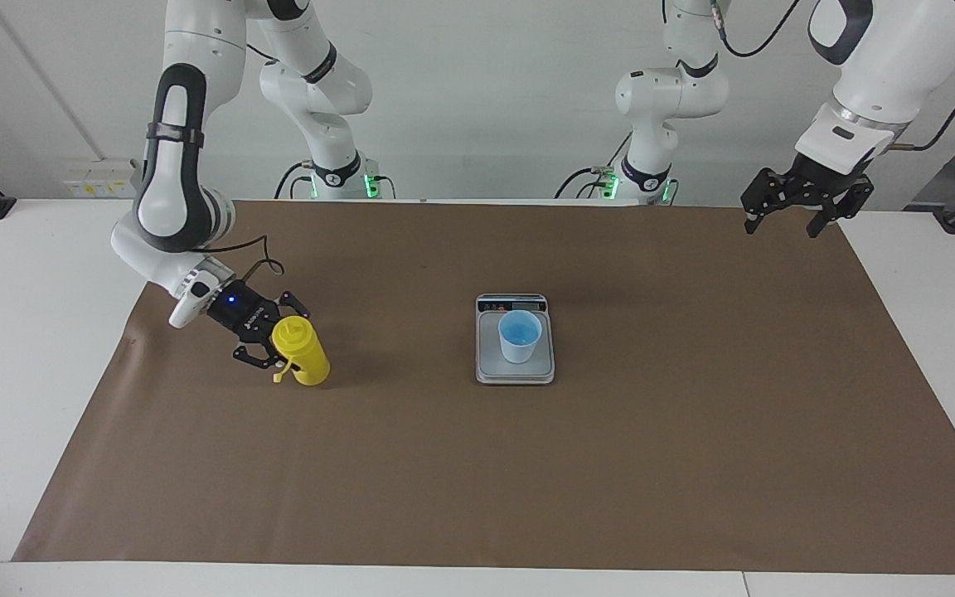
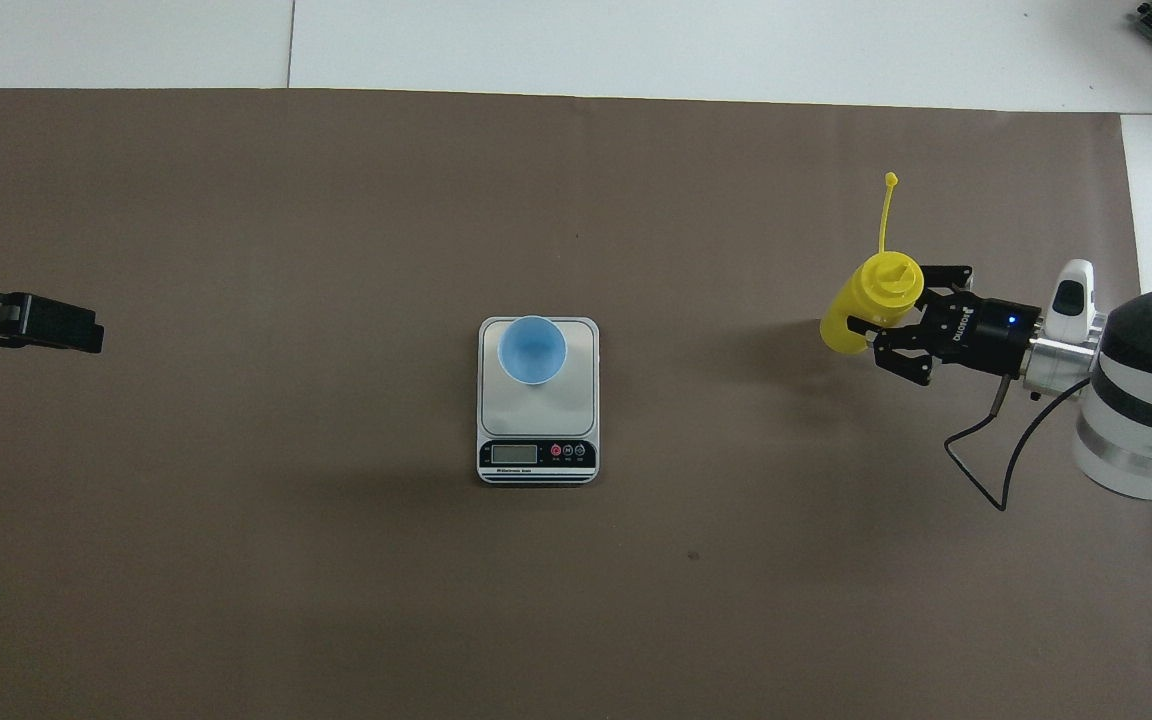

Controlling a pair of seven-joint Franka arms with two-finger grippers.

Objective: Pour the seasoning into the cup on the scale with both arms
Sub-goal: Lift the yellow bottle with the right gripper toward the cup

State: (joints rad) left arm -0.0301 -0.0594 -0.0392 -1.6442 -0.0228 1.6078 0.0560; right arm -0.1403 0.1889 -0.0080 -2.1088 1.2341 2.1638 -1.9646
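Cup (image 1: pixel 520 336) on scale (image 1: pixel 515 369) mid-mat (image 1: pixel 527 481), nothing between it and bottle (image 1: pixel 302 355) toward right arm's end, right gripper (image 1: pixel 272 347) clamps the bottle, left gripper (image 1: pixel 792 211) hangs wide open over mat edge

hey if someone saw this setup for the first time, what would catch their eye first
Probably the bright yellow seasoning bottle, gripped by the right gripper toward the right arm's end of the brown mat. Next, the pale blue cup on the silver scale mid-table.
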